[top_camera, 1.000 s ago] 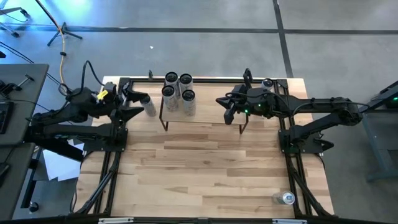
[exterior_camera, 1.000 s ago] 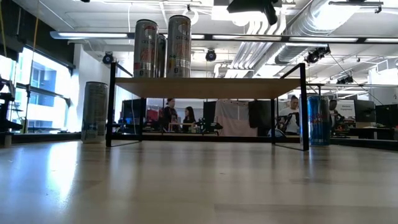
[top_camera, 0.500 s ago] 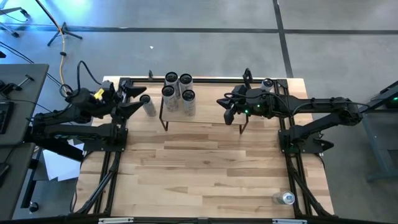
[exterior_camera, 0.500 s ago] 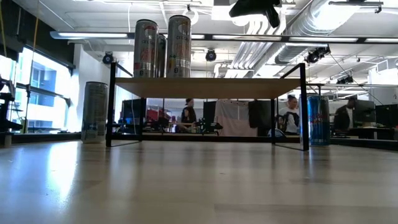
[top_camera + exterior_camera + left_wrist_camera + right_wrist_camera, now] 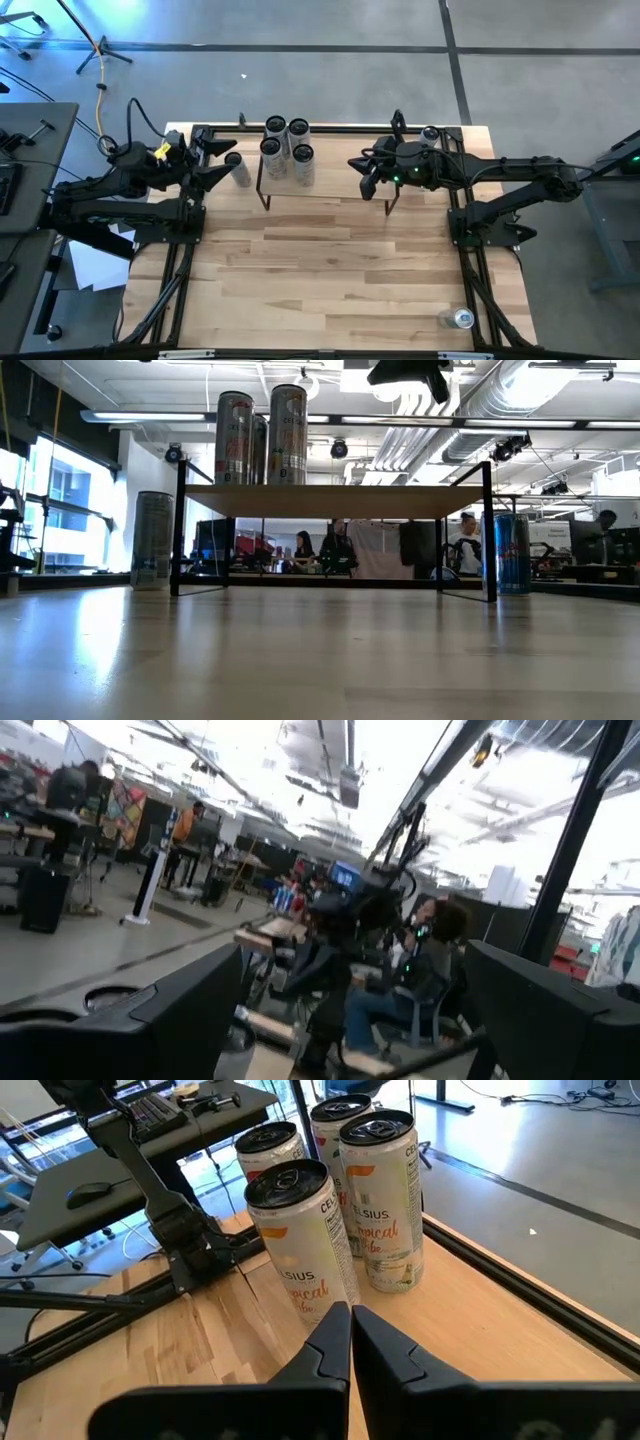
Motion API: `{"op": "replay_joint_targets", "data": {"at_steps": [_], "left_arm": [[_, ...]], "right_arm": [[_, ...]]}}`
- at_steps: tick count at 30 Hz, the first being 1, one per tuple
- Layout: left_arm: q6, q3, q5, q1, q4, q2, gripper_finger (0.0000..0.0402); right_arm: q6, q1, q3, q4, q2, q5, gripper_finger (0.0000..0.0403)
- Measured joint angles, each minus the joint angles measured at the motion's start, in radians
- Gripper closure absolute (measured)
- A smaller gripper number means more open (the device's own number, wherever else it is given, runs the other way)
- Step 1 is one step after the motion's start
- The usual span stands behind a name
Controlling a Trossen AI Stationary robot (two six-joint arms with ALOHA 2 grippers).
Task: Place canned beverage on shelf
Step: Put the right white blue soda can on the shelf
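Note:
The shelf (image 5: 335,178) has a light wood top (image 5: 335,500) on thin black legs and stands at the table's far side. Several tall Celsius cans (image 5: 285,150) stand on its left end; they also show in the low view (image 5: 287,435) and the right wrist view (image 5: 300,1240). Another silver can (image 5: 238,170) stands upright on the table just left of the shelf, and shows in the low view too (image 5: 153,540). My left gripper (image 5: 218,163) is open and empty, just left of that can; its fingers stand wide apart in the left wrist view (image 5: 360,1020). My right gripper (image 5: 366,172) is shut and empty. It hovers above the shelf's right half and points at the cans (image 5: 350,1330).
A blue can (image 5: 430,133) stands on the table at the far right, beside the shelf's right legs (image 5: 511,552). One more can (image 5: 462,318) stands near the table's front right corner. Black rail frames run along both table sides. People show in the room beyond.
My left gripper has hardly moved and is still by the silver can beside the shelf. The can stays upright where it was.

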Motion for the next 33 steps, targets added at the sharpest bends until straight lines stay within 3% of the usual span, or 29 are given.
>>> {"op": "replay_joint_targets", "data": {"at_steps": [7,12,26,33], "left_arm": [[0.000,0.000,0.023,0.000,-0.091,0.011,0.0051],[-0.002,0.000,0.009,0.000,-0.076,0.027,0.0051],[-0.271,0.000,-0.003,0.000,-0.078,0.030,0.0051],[-0.281,0.000,-0.004,0.000,-0.082,0.030,0.0051]], "right_arm": [[0.077,0.000,0.000,0.064,0.000,-0.010,0.0402],[0.014,0.000,0.000,0.075,0.000,-0.012,0.0402],[-0.036,0.000,0.000,0.059,0.005,-0.011,0.0402],[-0.004,0.000,0.000,0.048,0.001,-0.009,0.0402]]}}
